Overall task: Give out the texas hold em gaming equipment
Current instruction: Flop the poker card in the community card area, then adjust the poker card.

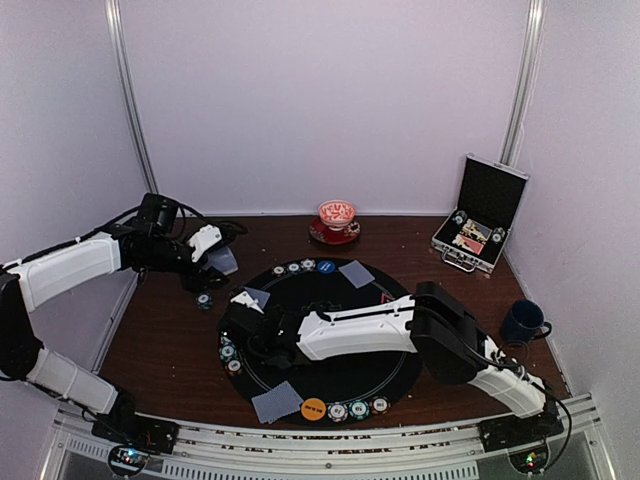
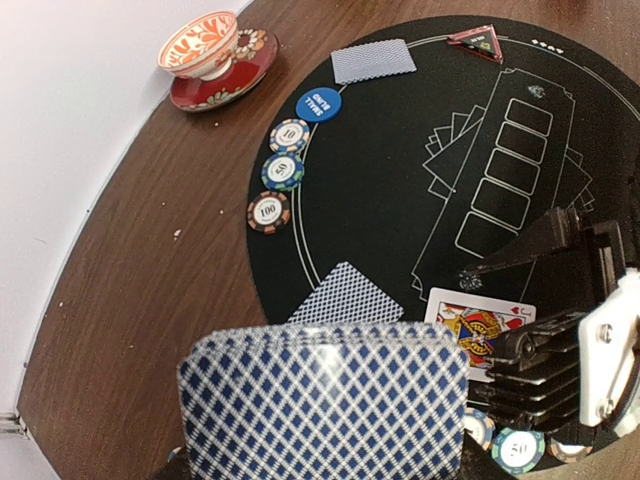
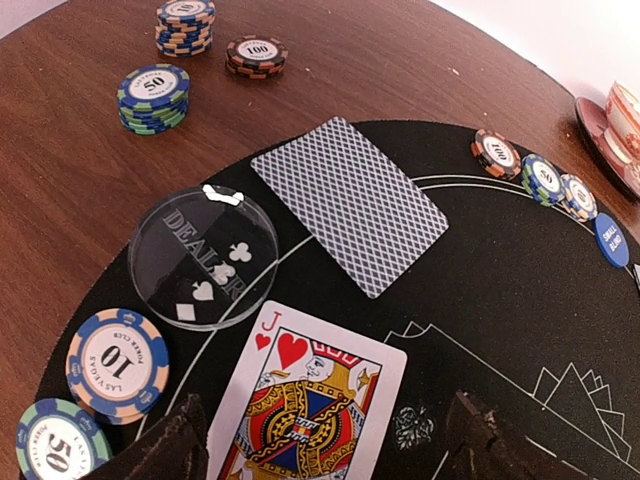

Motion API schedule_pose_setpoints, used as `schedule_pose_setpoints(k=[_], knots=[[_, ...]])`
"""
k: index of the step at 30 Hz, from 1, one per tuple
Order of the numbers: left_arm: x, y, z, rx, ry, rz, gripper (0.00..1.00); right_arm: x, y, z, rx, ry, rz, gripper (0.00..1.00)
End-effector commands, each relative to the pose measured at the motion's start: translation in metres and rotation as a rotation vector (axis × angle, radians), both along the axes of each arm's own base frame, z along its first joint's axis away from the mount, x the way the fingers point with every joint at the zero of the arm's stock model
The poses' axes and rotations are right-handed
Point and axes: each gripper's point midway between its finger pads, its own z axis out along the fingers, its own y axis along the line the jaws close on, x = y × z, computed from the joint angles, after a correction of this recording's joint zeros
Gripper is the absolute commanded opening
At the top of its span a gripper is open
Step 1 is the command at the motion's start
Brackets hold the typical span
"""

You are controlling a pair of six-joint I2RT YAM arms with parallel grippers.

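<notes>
Left arm (image 1: pixel 70 268): white shells on long links, black joints between, black cables looping at end far from rail (image 1: pixel 300 445). Right arm (image 1: pixel 360 330): same white shells, bulky black elbow housing. Black bases (image 1: pixel 140 432) sit on rail, tiny light at each, green as far as blur allows. Right fingers (image 3: pixel 480 445): matte black, rough-edged; behind them ribbed black block, white plate (image 2: pixel 612 360) with two screws.
</notes>
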Motion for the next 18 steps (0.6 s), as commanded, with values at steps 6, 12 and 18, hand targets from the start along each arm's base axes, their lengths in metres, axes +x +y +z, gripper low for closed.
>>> schedule_pose_setpoints(k=[6,12,18], knots=[[0.017,0.0,0.019,-0.034,-0.062,0.027,0.59,0.008,0.0,-0.019,0.003,0.055,-0.037,0.85],[0.018,0.001,0.019,-0.034,-0.063,0.029,0.59,0.012,0.0,-0.025,-0.005,0.052,-0.048,0.92],[0.018,0.001,0.018,-0.035,-0.064,0.031,0.59,0.022,-0.015,-0.033,-0.048,0.03,-0.119,0.93]])
